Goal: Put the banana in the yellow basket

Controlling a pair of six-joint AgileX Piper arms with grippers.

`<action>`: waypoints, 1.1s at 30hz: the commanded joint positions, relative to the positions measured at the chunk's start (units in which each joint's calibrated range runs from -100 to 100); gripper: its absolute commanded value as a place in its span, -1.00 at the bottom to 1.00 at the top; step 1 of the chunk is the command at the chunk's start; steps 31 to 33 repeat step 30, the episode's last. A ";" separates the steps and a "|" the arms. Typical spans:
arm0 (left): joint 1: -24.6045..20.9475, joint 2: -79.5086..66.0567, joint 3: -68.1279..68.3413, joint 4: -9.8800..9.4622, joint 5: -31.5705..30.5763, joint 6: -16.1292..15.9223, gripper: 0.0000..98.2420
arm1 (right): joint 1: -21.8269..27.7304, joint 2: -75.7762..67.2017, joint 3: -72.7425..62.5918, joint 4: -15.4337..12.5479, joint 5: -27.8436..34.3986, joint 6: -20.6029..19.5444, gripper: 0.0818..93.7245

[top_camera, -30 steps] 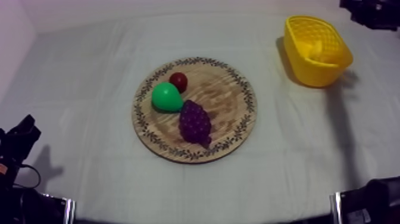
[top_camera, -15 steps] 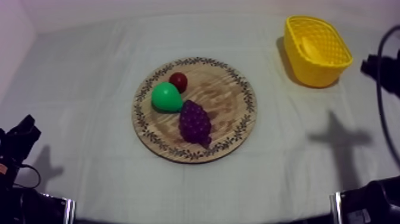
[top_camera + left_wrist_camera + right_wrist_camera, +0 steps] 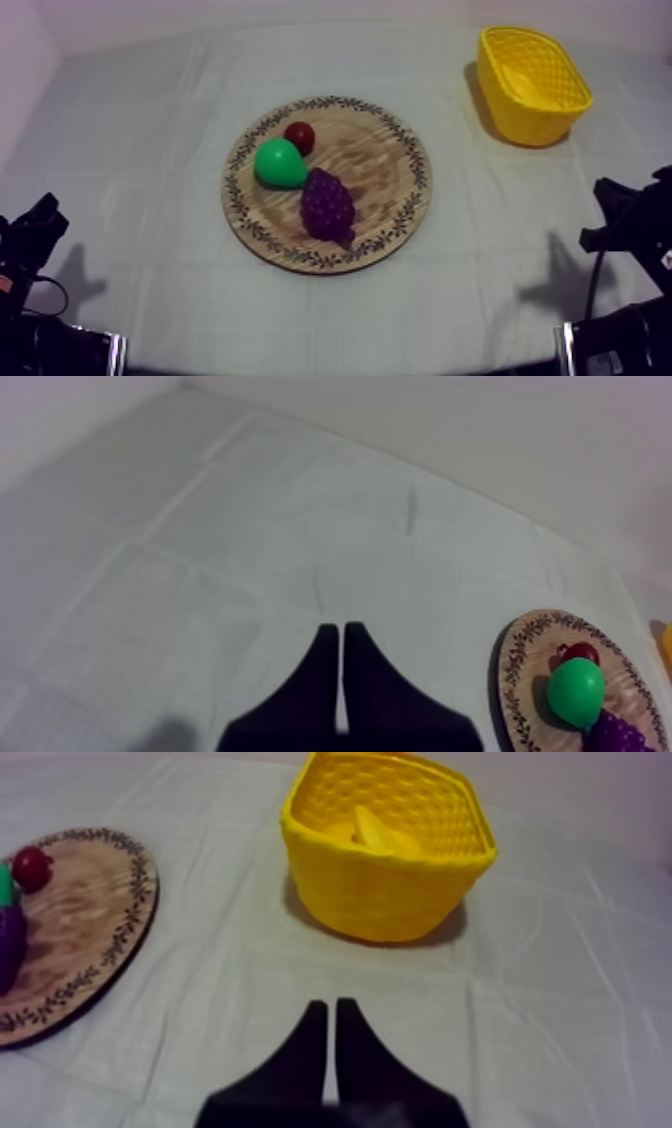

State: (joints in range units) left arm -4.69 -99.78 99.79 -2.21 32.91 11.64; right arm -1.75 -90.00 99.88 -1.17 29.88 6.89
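Counter [image 3: 150, 130]: grey-white cloth lying under both pairs of jaws. The stretch just ahead of the left jaws is bare.
Wooden board [image 3: 385, 150]: round with a patterned rim, flat on the counter between the two pairs of jaws and well apart from both. It lies ahead of each pair and off to the side.
Yellow basket [image 3: 380, 892]: upright on the counter, straight ahead of the right jaws with a strip of bare cloth between. From the left jaws it stands far off, beyond the board.
Right arm [image 3: 628, 222]: at the counter's right edge in the top view, well short of the basket.
Left jaws: closed, pressed together into a narrow black wedge with nothing between them, over bare cloth.
Right jaws: closed on nothing, the same narrow wedge, pointing toward the basket.
Grapes [image 3: 328, 205]: purple bunch on the board, touching the pear on the side toward the right jaws.
Pear [image 3: 279, 163]: green, on the board, the fruit nearest the left jaws.
Banana [image 3: 375, 830]: lying inside the basket ahead of the right jaws, clear of both pairs.
Small red fruit [image 3: 299, 136]: on the board just beside the pear, on its far side from the left jaws.
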 commanded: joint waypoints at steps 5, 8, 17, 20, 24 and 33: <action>0.02 -0.05 -0.01 0.03 0.00 -0.01 -1.00 | -0.08 -5.23 0.00 -0.34 6.93 -1.10 -0.98; 0.02 -0.05 -0.01 0.03 0.00 0.03 -1.00 | -0.12 -5.52 0.01 -0.33 7.43 -0.77 -0.99; 0.02 -0.05 -0.01 0.03 0.00 0.01 -1.00 | -0.38 -5.67 0.01 -0.32 7.69 2.49 -0.99; 0.02 -0.05 -0.01 0.03 0.00 0.01 -1.00 | -0.39 -5.67 0.01 -0.32 7.69 2.82 -0.99; 0.02 -0.05 -0.01 0.03 0.00 0.01 -1.00 | -0.39 -5.67 0.01 -0.32 7.70 2.96 -0.99; 0.02 -0.05 -0.01 0.03 0.00 0.01 -1.00 | -0.39 -5.68 0.01 -0.32 7.70 2.99 -0.99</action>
